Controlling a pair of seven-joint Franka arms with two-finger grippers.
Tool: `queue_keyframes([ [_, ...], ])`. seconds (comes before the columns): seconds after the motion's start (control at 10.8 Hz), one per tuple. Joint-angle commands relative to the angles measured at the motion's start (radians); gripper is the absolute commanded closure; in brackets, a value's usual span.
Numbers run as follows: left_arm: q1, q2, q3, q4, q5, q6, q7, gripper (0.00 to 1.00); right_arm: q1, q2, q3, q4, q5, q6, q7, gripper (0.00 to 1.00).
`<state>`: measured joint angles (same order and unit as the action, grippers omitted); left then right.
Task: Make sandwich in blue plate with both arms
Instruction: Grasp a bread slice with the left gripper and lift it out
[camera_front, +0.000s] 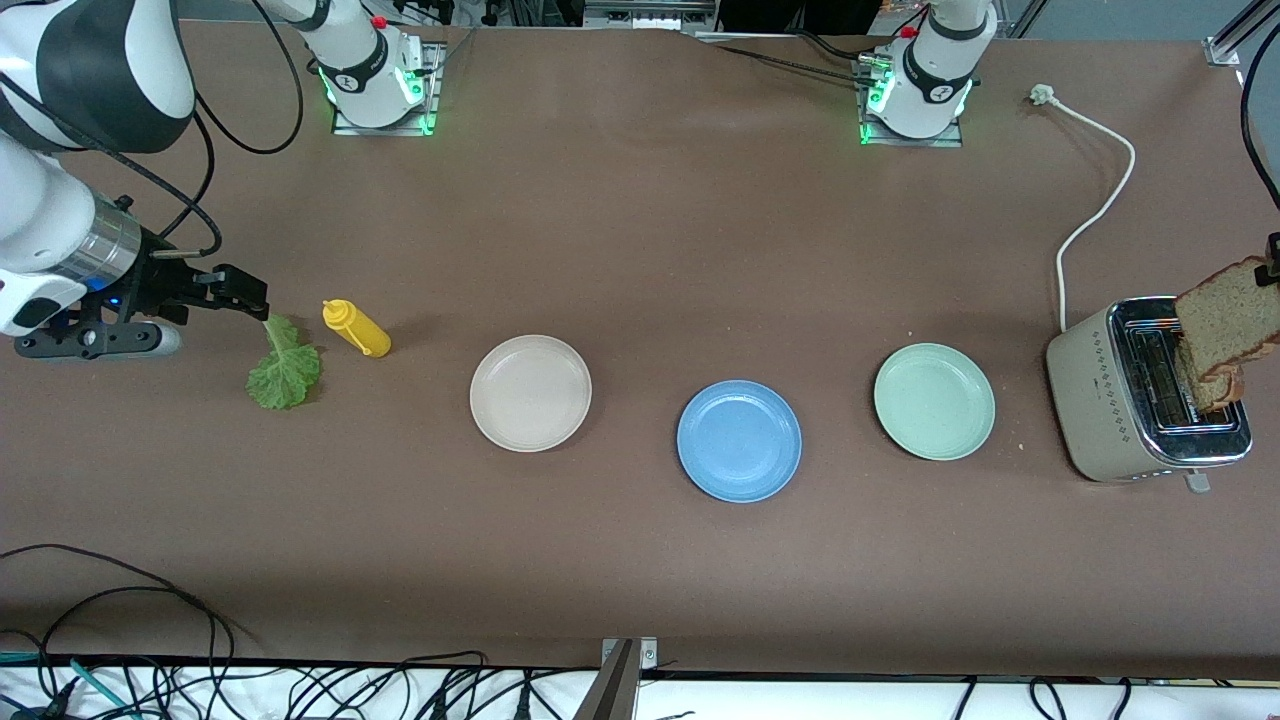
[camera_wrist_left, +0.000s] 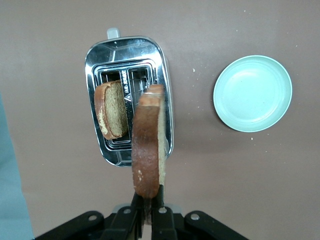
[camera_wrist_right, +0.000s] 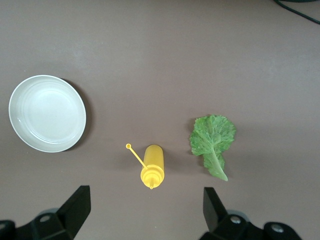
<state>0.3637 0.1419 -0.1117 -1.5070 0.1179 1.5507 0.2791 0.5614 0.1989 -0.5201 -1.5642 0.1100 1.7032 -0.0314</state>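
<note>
Table (camera_front: 640, 250) with three plates in a row; blue plate (camera_front: 739, 440), empty, sits at lower centre of the front view. Toaster (camera_front: 1145, 395) stands at the right edge, one slice (camera_wrist_left: 112, 110) left in its slot. Left gripper (camera_wrist_left: 148, 212), shut on a bread slice (camera_wrist_left: 147, 150) held edge-up above the toaster, is barely in the front view. Right gripper (camera_wrist_right: 145, 210), fingers wide apart and empty, hangs over the lettuce leaf (camera_front: 284, 368) and yellow bottle (camera_front: 357, 329) at middle left.

Toaster (camera_front: 1120, 400): beige matt body, mirror-bright chromed metal top. Bread slice (camera_wrist_left: 147, 150): coarse, porous crumb, dark dull crust. Blue plate (camera_front: 739, 441): matt, smooth plastic look. Squeeze bottle (camera_wrist_right: 152, 165): glossy yellow plastic. Lettuce leaf (camera_wrist_right: 212, 140): ruffled, veined. Table (camera_front: 640, 560): brown, matt.
</note>
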Motion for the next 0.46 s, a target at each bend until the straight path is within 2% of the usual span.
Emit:
queue_keyframes([
  [0.0, 0.003, 0.039, -0.011, 0.024, 0.008, -0.020, 0.023, 1.00, -0.003, -0.006, 0.000, 0.003, -0.009, -0.011, -0.010, 0.00],
  [0.37, -0.058, 0.042, -0.016, 0.022, 0.010, -0.020, -0.015, 1.00, -0.005, -0.003, 0.000, 0.003, -0.009, -0.005, -0.010, 0.00],
])
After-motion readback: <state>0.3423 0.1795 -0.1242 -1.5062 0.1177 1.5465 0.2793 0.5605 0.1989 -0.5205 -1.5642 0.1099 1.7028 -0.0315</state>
